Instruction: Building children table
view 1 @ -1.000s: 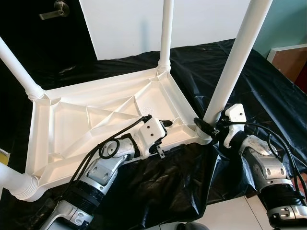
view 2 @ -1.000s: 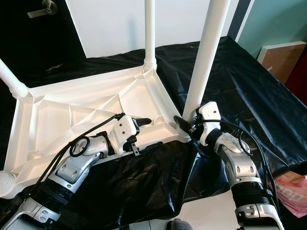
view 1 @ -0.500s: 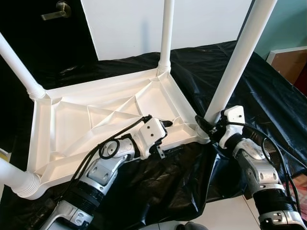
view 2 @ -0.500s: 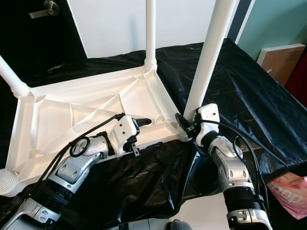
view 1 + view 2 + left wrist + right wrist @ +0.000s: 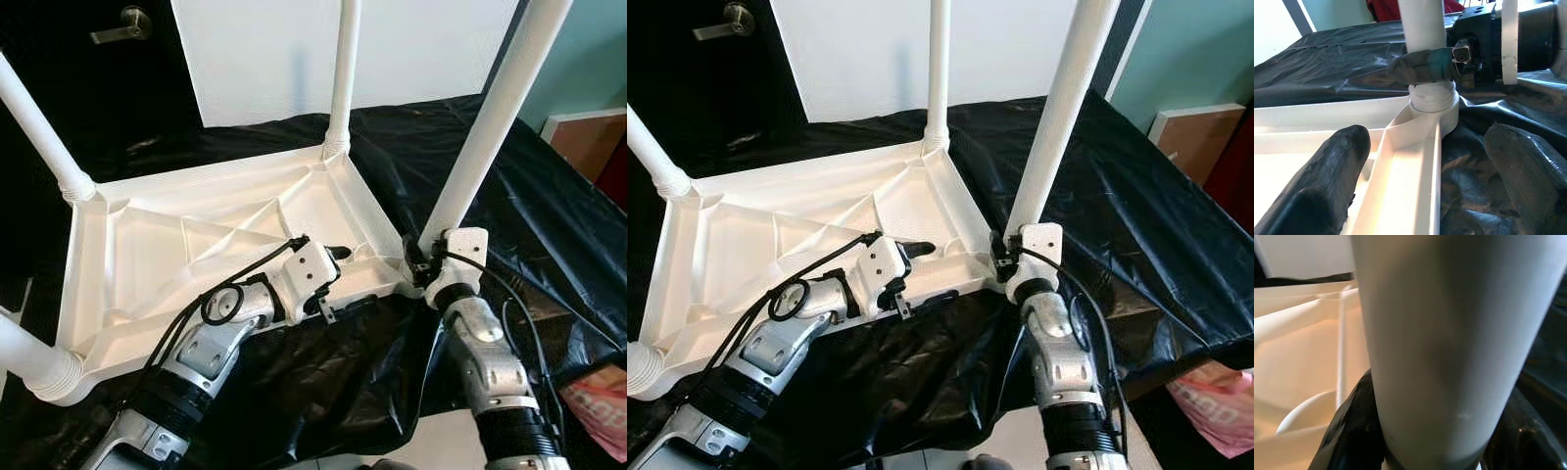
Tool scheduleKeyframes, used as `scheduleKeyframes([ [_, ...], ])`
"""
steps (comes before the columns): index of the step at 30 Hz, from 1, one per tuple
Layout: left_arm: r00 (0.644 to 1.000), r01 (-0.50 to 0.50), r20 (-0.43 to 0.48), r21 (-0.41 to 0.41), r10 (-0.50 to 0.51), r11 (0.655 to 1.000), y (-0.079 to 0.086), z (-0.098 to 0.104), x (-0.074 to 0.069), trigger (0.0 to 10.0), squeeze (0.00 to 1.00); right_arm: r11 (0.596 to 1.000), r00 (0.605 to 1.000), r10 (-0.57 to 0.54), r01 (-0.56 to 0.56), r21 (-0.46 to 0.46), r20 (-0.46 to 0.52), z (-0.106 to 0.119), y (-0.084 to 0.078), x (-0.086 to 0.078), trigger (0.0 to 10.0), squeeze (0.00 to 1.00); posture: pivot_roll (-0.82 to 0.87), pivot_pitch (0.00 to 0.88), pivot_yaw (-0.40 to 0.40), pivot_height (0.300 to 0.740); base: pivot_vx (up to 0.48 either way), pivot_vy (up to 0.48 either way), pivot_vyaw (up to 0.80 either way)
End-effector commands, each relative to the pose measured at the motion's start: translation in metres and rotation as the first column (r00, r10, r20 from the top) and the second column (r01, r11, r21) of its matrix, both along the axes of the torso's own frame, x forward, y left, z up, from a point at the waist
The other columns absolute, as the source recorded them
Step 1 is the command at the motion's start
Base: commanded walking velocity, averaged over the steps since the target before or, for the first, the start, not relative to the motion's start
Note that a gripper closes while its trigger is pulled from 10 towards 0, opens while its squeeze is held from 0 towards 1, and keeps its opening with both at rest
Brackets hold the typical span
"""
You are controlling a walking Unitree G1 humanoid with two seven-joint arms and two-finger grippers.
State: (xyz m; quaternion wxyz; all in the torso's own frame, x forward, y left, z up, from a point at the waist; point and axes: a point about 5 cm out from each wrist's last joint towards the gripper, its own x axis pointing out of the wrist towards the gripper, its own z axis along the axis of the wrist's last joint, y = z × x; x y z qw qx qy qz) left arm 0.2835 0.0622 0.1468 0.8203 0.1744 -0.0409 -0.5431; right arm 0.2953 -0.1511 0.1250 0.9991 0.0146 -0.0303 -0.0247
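Note:
A white plastic children's table (image 5: 147, 264) lies upside down on a black sheet, its legs pointing up. My right gripper (image 5: 421, 257) is shut on the near right leg (image 5: 485, 127) just above its socket. In the right wrist view the black fingers (image 5: 1352, 416) hug both sides of that leg (image 5: 1440, 333). My left gripper (image 5: 338, 257) rests over the table's near rim, a little to the left of that corner. Its fingers (image 5: 1342, 147) stand open on either side of the rim, facing the leg (image 5: 1422, 29).
Three more legs stand at the far left (image 5: 39, 132), the far middle (image 5: 341, 78) and the near left corner (image 5: 34, 367). The black sheet (image 5: 549, 215) drapes over the front edge. A brown board (image 5: 588, 137) and a pink bag (image 5: 598, 411) are at the right.
My right forearm has swung leftward and now comes at the leg from the front, its gripper staying at the leg's base. The left arm has not moved.

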Motion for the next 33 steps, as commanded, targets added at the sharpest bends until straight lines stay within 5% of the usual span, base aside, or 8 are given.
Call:
scheduleKeyframes([
  [1, 0.999, 0.049, 0.006, 0.026, -0.049, 0.998, -0.001, 0.000, -0.001, 10.0, 0.00, 0.992, 0.988, -0.123, 0.123, 0.000, -0.097, -0.020, -0.009, -0.008, 10.0, 0.00, -0.01, 0.009, -0.033, 0.740, 0.000, 0.000, 0.00],
  [8, 0.999, 0.049, 0.012, 0.028, -0.050, 0.998, -0.001, 0.001, 0.002, 10.0, 0.00, 0.992, 0.988, -0.115, 0.119, 0.033, -0.103, -0.022, 0.006, -0.013, 10.0, 0.00, -0.02, 0.000, -0.017, 0.740, 0.000, 0.000, 0.00],
  [16, 0.999, 0.044, 0.015, 0.029, -0.044, 0.999, 0.002, 0.001, 0.003, 10.0, 0.00, 0.991, 0.989, -0.126, 0.129, 0.028, -0.073, -0.015, 0.006, -0.013, 10.0, 0.00, -0.02, 0.000, -0.016, 0.740, 0.000, 0.000, 0.00],
  [18, 0.999, 0.044, 0.012, 0.024, -0.045, 0.999, 0.001, 0.001, 0.002, 10.0, 0.00, 0.992, 0.990, -0.125, 0.127, 0.026, -0.066, -0.013, 0.005, -0.013, 10.0, 0.07, -0.02, 0.000, -0.018, 0.740, 0.000, 0.000, 0.00],
  [19, 0.999, 0.045, 0.013, 0.022, -0.045, 0.999, 0.001, 0.000, 0.002, 10.0, 0.00, 0.992, 0.991, -0.118, 0.120, 0.025, -0.058, -0.012, 0.005, -0.012, 10.0, 1.00, -0.01, 0.000, -0.021, 0.740, 0.000, 0.000, 0.00],
  [28, 0.999, 0.039, 0.010, 0.006, -0.039, 0.999, 0.000, -0.001, -0.001, 10.0, 0.00, 0.998, 0.998, -0.056, 0.056, 0.002, 0.000, -0.003, -0.005, -0.012, 10.0, 1.00, -0.02, 0.006, -0.027, 0.740, 0.000, 0.000, 0.00],
  [33, 0.999, 0.038, 0.001, 0.007, -0.038, 0.999, 0.000, -0.004, -0.002, 10.0, 0.00, 0.995, 0.994, 0.105, -0.105, -0.002, 0.011, -0.002, -0.008, -0.012, 10.0, 1.00, -0.02, 0.005, -0.027, 0.740, 0.000, 0.000, 0.00],
])
